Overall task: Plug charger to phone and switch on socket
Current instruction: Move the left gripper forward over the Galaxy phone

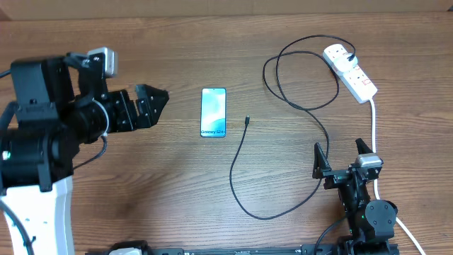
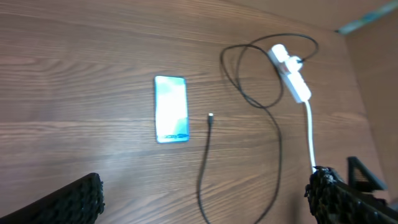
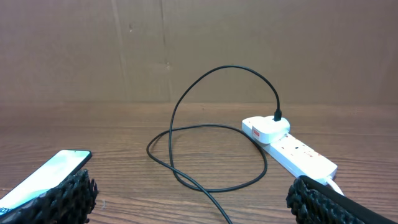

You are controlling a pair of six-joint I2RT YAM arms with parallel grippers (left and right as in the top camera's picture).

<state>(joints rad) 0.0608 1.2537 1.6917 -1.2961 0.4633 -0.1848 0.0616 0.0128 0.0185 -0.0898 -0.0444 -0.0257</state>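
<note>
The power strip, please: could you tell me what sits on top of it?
A white plug is seated at one end of the power strip, its black cable looping away. Whatever lies beneath the plug is hidden.

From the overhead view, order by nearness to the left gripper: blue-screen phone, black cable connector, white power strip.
1. Slim phone with light-blue screen, table centre.
2. Small black connector, right of it.
3. White oblong power strip, far right.

Left gripper (image 1: 158, 106) jaws spread wide, pointing inward, right gripper (image 1: 340, 147) jaws spread wide, pointing forward
</note>
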